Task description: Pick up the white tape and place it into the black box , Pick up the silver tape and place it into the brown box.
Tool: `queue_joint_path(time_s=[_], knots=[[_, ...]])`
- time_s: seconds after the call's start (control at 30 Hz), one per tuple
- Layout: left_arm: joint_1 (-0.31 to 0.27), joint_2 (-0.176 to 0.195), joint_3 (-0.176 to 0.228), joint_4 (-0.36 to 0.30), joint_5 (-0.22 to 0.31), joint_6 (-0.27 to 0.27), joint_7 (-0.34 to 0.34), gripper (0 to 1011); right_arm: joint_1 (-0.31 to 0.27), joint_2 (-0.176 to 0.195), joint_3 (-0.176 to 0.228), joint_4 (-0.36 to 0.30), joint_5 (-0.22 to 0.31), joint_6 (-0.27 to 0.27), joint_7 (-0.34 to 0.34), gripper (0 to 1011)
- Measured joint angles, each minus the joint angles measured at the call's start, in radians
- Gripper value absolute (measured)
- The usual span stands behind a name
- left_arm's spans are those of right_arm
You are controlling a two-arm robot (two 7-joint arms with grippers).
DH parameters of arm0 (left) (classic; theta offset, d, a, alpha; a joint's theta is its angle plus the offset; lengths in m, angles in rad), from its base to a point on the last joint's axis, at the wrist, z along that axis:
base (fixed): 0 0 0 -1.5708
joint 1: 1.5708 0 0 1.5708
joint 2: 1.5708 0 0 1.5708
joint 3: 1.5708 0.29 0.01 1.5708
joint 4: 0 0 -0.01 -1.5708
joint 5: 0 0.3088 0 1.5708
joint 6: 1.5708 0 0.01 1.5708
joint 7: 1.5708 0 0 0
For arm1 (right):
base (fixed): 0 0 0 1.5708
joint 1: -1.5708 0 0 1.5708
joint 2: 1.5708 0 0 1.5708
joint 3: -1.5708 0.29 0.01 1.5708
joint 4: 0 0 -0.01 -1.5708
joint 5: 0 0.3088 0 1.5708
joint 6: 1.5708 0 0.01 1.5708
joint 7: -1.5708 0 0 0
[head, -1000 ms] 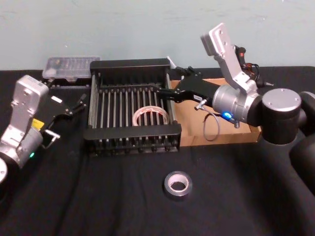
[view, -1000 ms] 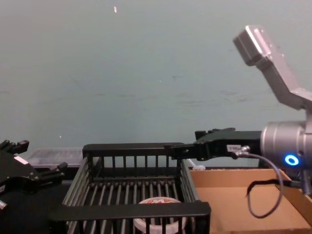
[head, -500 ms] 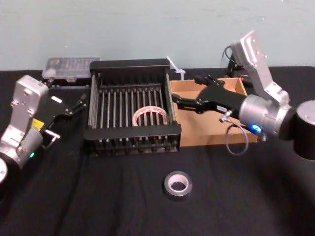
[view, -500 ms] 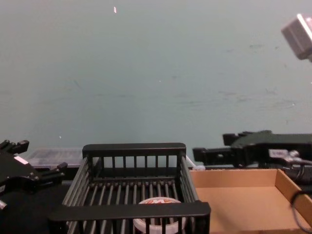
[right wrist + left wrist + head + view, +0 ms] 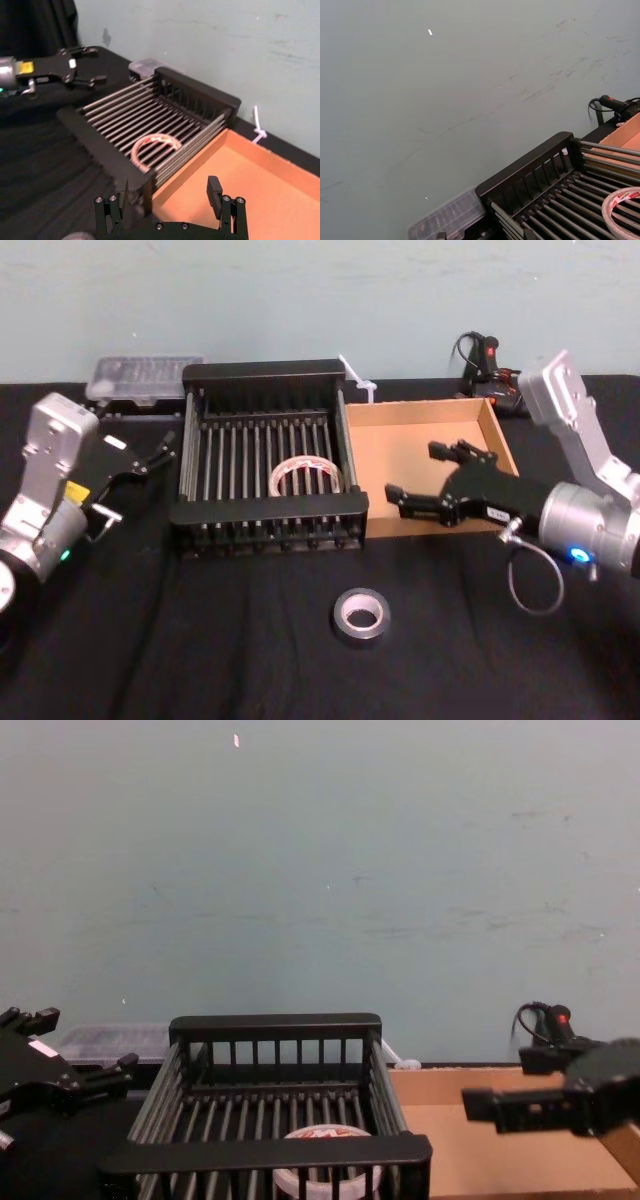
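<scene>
Now right gripper (image 5: 425, 478), jaws wide, over brown box (image 5: 420, 430); left gripper (image 5: 150, 452) open beside black box (image 5: 265, 505).

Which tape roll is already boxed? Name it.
The white tape, lying flat on the black box's bars. The silver tape sits out on the table, nearer the robot.

A black cloth covers the surface (image 5: 200, 660). At its far left edge lies a clear plastic case (image 5: 142, 375) with small parts inside. A white zip tie (image 5: 357, 380) and a black cabled device (image 5: 487, 365) with red buttons sit against the pale blue-green wall (image 5: 300, 290).
</scene>
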Motion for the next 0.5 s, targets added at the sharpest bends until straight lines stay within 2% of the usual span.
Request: queue_joint_path(time_s=[0.27,0.5], knots=[[0.0,0.0,0.0,0.0,0.0,0.0,0.0,1001,-0.063,0.069,-0.013,-0.059,0.026,0.002,0.017,1002],[0.0,0.0,0.0,0.0,0.0,0.0,0.0,1001,-0.07,0.096,-0.049,-0.063,0.031,0.014,0.033,1002]])
